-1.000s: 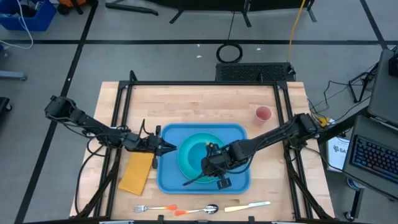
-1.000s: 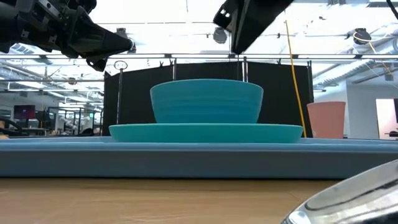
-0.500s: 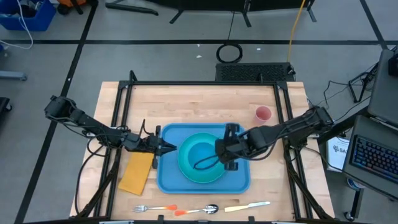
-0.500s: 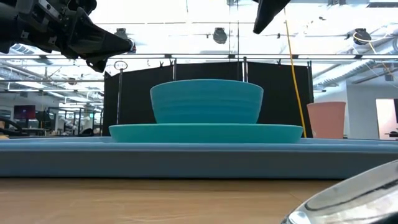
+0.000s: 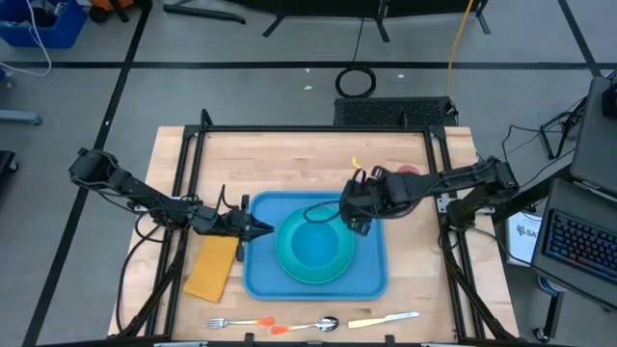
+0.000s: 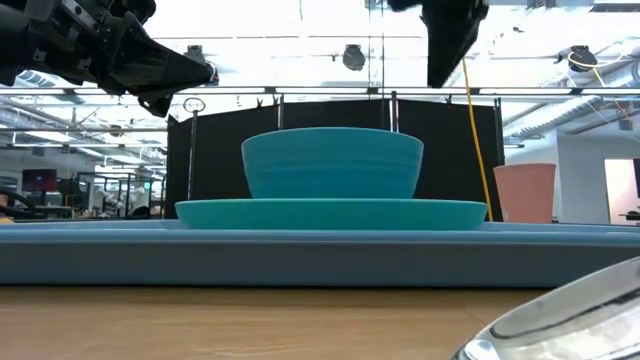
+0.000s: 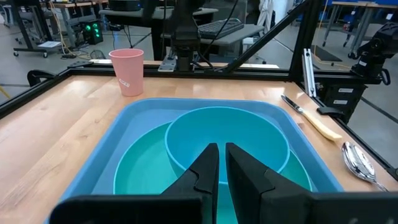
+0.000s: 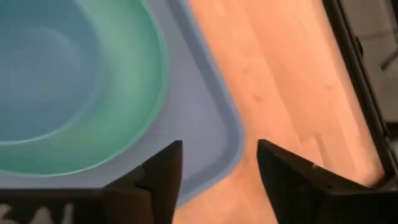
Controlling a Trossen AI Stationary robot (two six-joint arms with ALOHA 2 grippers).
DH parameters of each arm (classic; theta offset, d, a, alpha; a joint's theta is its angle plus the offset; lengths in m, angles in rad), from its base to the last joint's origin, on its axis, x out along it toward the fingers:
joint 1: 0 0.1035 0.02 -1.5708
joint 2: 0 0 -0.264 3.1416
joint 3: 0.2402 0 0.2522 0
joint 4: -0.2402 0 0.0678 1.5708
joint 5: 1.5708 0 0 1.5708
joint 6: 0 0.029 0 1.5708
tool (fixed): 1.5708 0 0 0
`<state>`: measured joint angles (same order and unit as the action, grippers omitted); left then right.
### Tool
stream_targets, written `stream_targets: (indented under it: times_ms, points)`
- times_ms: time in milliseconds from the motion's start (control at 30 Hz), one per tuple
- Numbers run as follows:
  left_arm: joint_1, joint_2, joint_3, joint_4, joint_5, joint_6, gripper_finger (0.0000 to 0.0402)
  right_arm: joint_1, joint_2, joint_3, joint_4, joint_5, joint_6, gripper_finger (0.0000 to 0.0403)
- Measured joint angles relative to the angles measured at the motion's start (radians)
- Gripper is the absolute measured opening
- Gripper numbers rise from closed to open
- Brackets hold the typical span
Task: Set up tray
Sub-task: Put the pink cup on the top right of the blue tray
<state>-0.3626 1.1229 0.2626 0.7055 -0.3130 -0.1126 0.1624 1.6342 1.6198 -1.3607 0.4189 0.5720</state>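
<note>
Nearest the table's front edge lie a fork (image 5: 229,323), a spoon (image 5: 318,324) and a knife (image 5: 384,318) in a row, with a yellow napkin (image 5: 212,268) just left of the tray (image 5: 371,280). The tray sits at the centre of the table and carries a teal plate (image 5: 337,268) with a blue bowl (image 5: 310,238) on it. The left gripper (image 5: 262,230) hovers at the tray's left rim, fingers nearly pressed together and empty. The right gripper (image 5: 355,207) hangs above the tray's far right corner, fingers spread and empty. A pink cup (image 5: 409,174) stands beyond the tray on the right.
</note>
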Motion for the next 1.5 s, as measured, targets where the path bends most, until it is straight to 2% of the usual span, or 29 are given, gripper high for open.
stream_targets:
  times_ms: [200, 500, 867, 1233, 1500]
  points:
    - [0.0, 0.0, 0.0, -0.001, 0.0, -0.002, 0.0035, -0.107, -0.041, -0.074, -0.033, -0.034, 0.018, 0.0234]
    - [0.0, 0.0, 0.0, -0.008, 0.0, -0.001, 0.0035, -0.234, -0.202, -0.246, 0.018, -0.1, 0.021, 0.0227]
    - [0.0, 0.0, 0.0, -0.007, -0.001, -0.001, 0.0035, -0.384, -0.425, -0.532, 0.161, -0.212, 0.029, 0.0231]
    - [0.0, 0.0, 0.0, -0.005, -0.002, 0.0, 0.0035, -0.464, -0.451, -0.659, 0.257, -0.215, -0.057, 0.0232]
    - [0.0, 0.0, 0.0, -0.005, -0.002, 0.0, 0.0035, -0.509, -0.451, -0.721, 0.331, -0.265, -0.093, 0.0217]
